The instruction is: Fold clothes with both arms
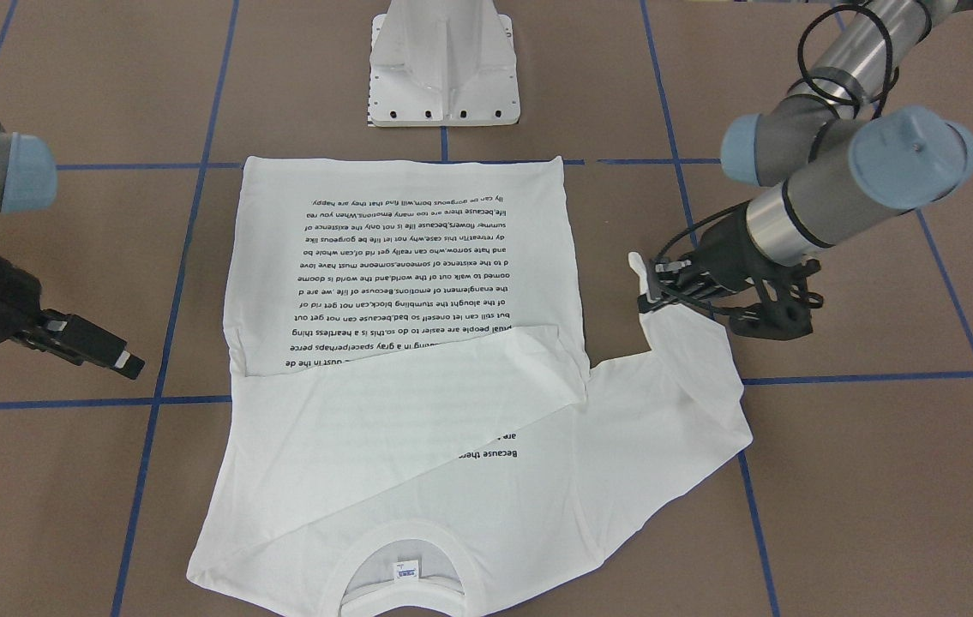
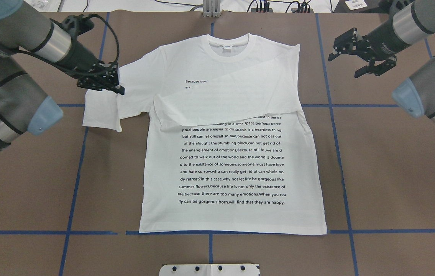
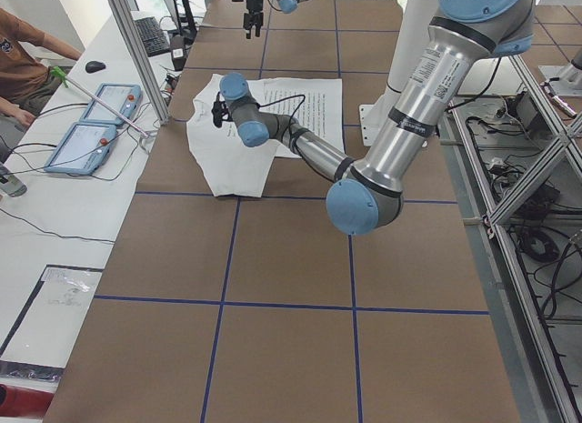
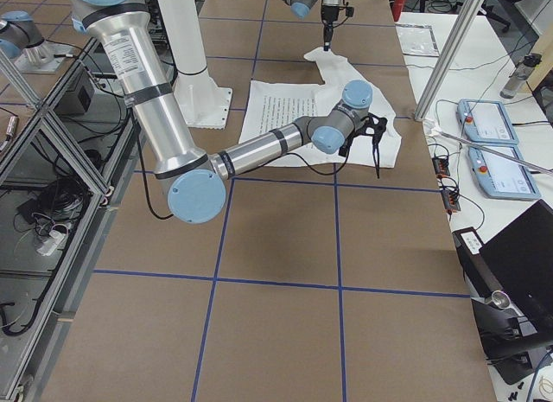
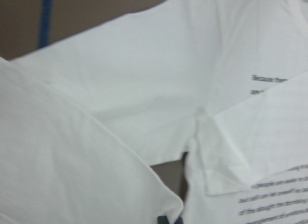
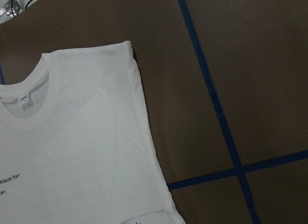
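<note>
Left end effector [image 1: 656,294] pinched the sleeve cuff [image 1: 640,269], T-shirt [image 2: 232,168] lying inboard of it. Right end effector [image 2: 347,63] sat released, off the T-shirt.

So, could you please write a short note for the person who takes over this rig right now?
The left gripper is shut on the cuff of the left-side sleeve and holds it raised off the table.
The right gripper is open and empty, over bare table beside the shirt's shoulder.
The T-shirt lies flat, print up, collar away from the robot.
Done: the right-side sleeve is folded across the chest.
Left to do: lay the left-side sleeve across too, then probably fold the body.
</note>
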`<action>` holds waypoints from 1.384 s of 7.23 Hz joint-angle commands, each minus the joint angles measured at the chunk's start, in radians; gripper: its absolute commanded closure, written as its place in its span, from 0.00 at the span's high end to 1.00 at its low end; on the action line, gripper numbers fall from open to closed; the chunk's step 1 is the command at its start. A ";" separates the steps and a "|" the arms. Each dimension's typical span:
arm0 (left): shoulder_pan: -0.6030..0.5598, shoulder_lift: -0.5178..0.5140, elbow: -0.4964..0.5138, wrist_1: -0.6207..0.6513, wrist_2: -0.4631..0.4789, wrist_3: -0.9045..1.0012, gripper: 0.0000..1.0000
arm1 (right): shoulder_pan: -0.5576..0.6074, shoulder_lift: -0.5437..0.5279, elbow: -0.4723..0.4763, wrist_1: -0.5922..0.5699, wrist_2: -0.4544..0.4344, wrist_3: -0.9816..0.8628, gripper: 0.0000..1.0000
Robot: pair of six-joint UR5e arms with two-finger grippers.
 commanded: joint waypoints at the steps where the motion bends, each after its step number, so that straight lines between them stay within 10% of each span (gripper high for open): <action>1: 0.167 -0.252 0.091 -0.021 0.234 -0.187 0.00 | 0.065 -0.084 0.008 0.001 0.006 -0.123 0.99; 4: 0.343 -0.482 0.352 -0.125 0.481 -0.216 0.00 | 0.068 -0.126 0.006 0.031 -0.006 -0.136 1.00; 10: 0.471 -0.602 0.520 -0.168 0.655 -0.279 0.00 | 0.086 -0.158 0.034 0.030 -0.005 -0.142 1.00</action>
